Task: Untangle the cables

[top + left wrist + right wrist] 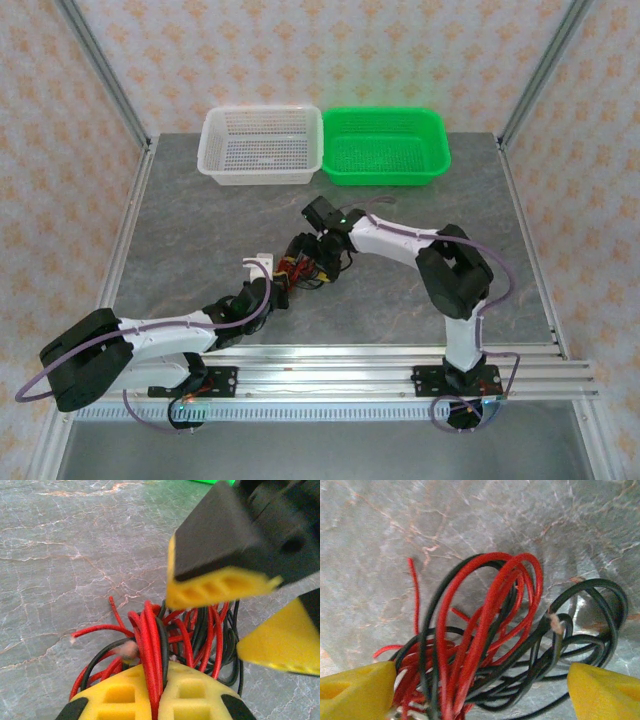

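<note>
Cables: the red and black tangle you're working lies mid-tabletop, between both arms.
Left gripper: pressed together, pinching several red strands, probably to anchor the bundle.
Right gripper: spread wide, straddling the loops, seemingly ready to pull one free.
Writing: none you could read.

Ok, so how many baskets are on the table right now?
2. The white basket sits at the far edge of the table, left of centre. The green basket sits right beside it, on its right. Both look empty.
</note>
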You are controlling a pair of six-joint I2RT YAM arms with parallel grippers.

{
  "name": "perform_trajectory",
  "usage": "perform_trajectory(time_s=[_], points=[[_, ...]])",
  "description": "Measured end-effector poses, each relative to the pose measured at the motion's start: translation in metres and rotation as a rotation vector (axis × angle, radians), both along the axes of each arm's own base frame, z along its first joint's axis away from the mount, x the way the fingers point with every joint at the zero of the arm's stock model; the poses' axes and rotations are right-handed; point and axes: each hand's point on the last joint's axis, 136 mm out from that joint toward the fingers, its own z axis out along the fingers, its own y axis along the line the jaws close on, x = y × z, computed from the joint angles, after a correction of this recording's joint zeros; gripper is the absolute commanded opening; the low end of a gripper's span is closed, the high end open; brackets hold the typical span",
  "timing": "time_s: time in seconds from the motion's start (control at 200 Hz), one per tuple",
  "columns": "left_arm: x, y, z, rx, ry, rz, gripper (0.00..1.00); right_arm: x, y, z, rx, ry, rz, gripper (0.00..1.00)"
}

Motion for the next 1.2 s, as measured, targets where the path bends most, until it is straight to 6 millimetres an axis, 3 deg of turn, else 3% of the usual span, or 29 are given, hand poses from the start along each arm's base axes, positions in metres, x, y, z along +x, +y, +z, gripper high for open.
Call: perform_trajectory(time_s=[0.095,0.225,0.265,0.375,0.46,0.591,0.656,0.761,0.886,1.056,1.201], points=[[0.0,0.0,0.0,-0.001,0.0,0.0,0.0,-0.002,0.003,-0.007,-0.003,0.012,0.0,0.77],[-0.001,-0.002,0.001,-0.002,-0.003,-0.007,0.0,0.0,0.005,-0.006,0.009,0.007,-0.006,0.51],[-0.001,-0.002,0.003,-0.006,-0.006,-0.009,0.0,0.001,0.006,-0.006,0.012,0.004,-0.006,0.41],[-0.002,-0.005,0.013,-0.035,-0.03,-0.016,0.0,0.004,0.006,-0.005,0.013,-0.013,-0.003,0.0],[-0.003,-0.006,0.025,-0.064,-0.053,-0.025,0.2,0.007,0.008,-0.005,0.018,-0.029,-0.007,0.0],[-0.006,-0.006,0.055,-0.119,-0.113,-0.034,0.62,0.011,0.005,-0.009,0.02,-0.078,-0.003,0.0],[-0.006,-0.005,0.075,-0.152,-0.144,-0.034,0.73,0.011,0.002,-0.009,0.029,-0.119,0.013,0.0],[-0.006,-0.002,0.102,-0.181,-0.169,-0.023,0.78,0.012,-0.003,0.001,0.068,-0.231,0.046,0.0],[-0.005,0.002,0.123,-0.181,-0.164,0.006,0.78,0.012,-0.012,0.04,0.168,-0.451,0.095,0.0],[-0.002,-0.002,0.135,-0.195,-0.116,0.031,0.78,0.009,-0.02,0.106,0.319,-0.788,0.157,0.0],[0.003,-0.017,0.137,-0.234,-0.07,0.019,0.77,0.003,-0.028,0.139,0.378,-0.997,0.198,0.0]])
